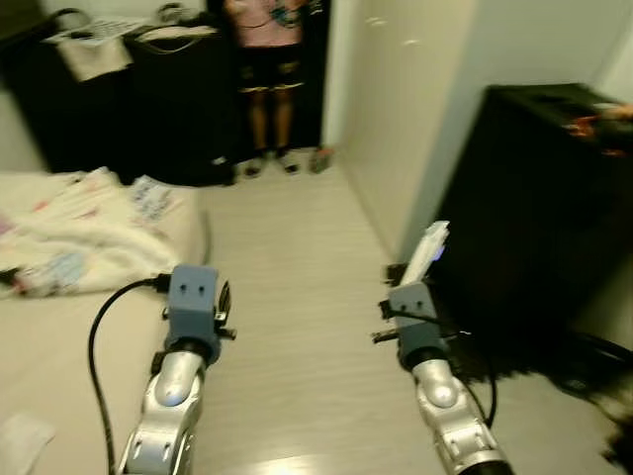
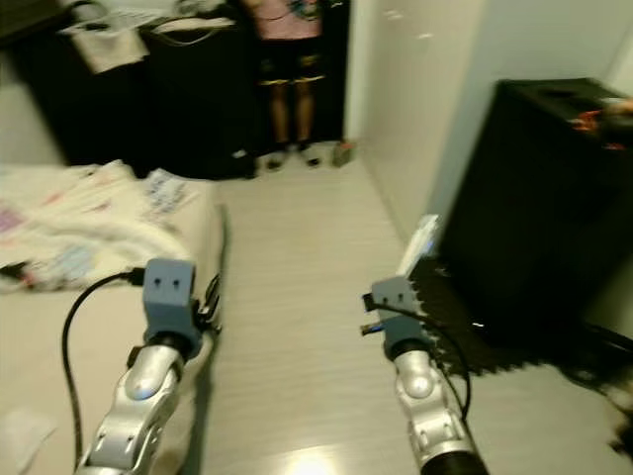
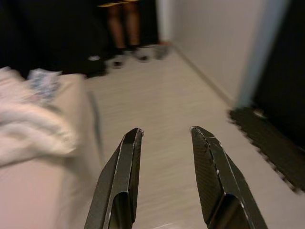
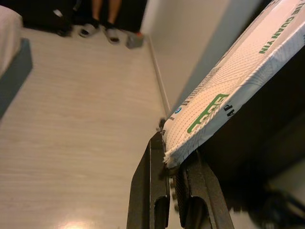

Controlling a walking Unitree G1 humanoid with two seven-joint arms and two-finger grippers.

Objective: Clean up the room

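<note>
Right hand [image 4: 169, 191] clenched on a white packet [image 4: 238, 81] with green print, pinching one corner; packet runs long and flat up and away from the fingers toward 1 o'clock in the head views [image 1: 427, 249], so its long axis slants off to the right of the hand's own line. Left hand [image 3: 164, 143] released, nothing between its fingers, held out over the floor [image 1: 287, 327] beside the bed edge.

Black cabinet [image 1: 539, 198] stands at 2 o'clock from the right hand, just beside the packet's far end; dark mat [image 1: 514, 361] at its foot. Bed [image 1: 59, 356] at 9 o'clock with a rumpled blanket [image 1: 79, 233] on it. Person's legs [image 1: 269, 119] at 12 o'clock, far end of the room, in front of a dark worktop [image 1: 119, 89] with clutter on top.

Judgement: packet is already in hand, carry step under way; drop spot not evident. The right arm is the one nearer the cabinet; if that is the target, the move is forward and right, packet leading lengthwise. Corner-only pinch looks weak, packet may swing or slip.
</note>
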